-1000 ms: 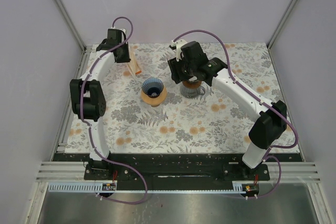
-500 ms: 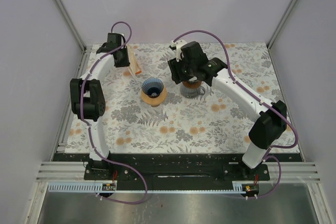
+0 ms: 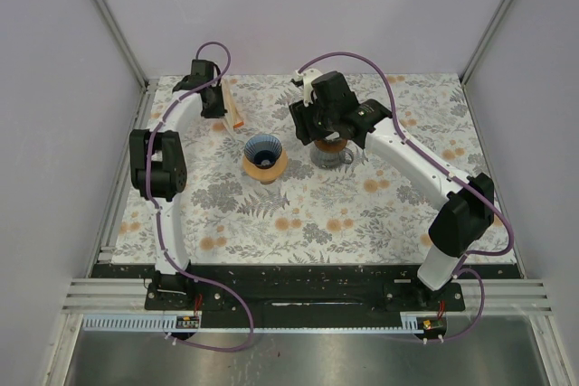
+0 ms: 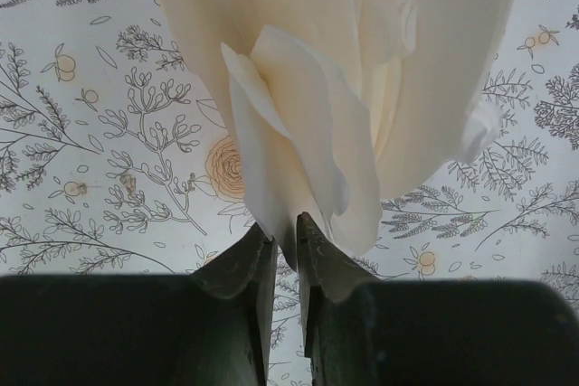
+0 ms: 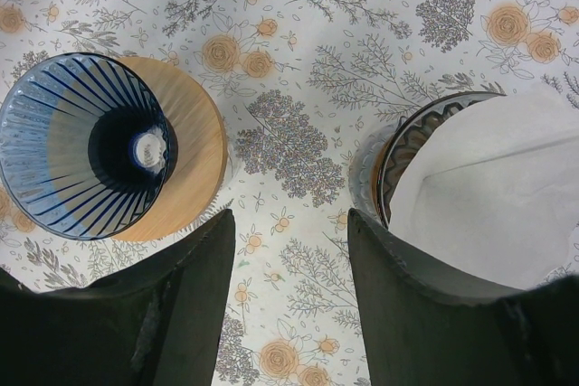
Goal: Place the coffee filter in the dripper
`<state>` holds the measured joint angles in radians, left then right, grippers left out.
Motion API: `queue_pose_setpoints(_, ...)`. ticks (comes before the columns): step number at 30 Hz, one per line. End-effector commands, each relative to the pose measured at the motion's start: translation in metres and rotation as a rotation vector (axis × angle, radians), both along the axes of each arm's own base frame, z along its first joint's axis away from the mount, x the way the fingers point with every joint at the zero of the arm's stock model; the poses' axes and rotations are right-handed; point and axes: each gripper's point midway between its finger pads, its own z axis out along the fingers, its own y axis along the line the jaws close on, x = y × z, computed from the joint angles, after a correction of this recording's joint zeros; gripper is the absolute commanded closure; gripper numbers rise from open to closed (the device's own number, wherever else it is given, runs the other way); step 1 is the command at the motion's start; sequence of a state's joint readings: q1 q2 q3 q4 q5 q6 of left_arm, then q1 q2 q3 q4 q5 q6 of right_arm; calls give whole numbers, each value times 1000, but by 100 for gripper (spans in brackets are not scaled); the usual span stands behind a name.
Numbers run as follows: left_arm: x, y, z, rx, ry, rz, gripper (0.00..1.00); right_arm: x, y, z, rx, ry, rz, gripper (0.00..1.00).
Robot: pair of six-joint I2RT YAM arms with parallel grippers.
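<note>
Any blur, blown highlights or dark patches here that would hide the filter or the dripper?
Top external: even, soft light, no glare; the blue ribbed glass dripper is small but clear. Left wrist: the white paper filter crowds the frame, bright, its folds clearly visible; the left hand is near black. Right wrist: dripper sharp, the right hand dark and featureless.
</note>
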<state>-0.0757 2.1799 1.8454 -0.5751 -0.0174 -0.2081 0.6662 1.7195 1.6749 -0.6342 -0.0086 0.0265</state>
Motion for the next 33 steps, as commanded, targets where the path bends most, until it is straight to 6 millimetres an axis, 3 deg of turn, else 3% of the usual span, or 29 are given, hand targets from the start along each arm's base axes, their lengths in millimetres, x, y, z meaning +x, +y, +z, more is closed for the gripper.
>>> queue_pose_setpoints(1, 24, 6, 27, 13, -100, 28, 83, 5, -3, 7, -5, -23, -7, 39)
queue_pose_setpoints(8, 18, 2, 31, -8, -94, 23, 97, 6, -2, 6, -15, -21, -1, 39)
queue_pose_setpoints(21, 2, 2, 41, -11, -84, 13, 100, 3, 2, 3, -6, 3, 22, 39)
queue_pose_setpoints(33, 6, 17, 80, 19, -173, 35, 100, -1, 0, 4, -5, 6, 25, 38)
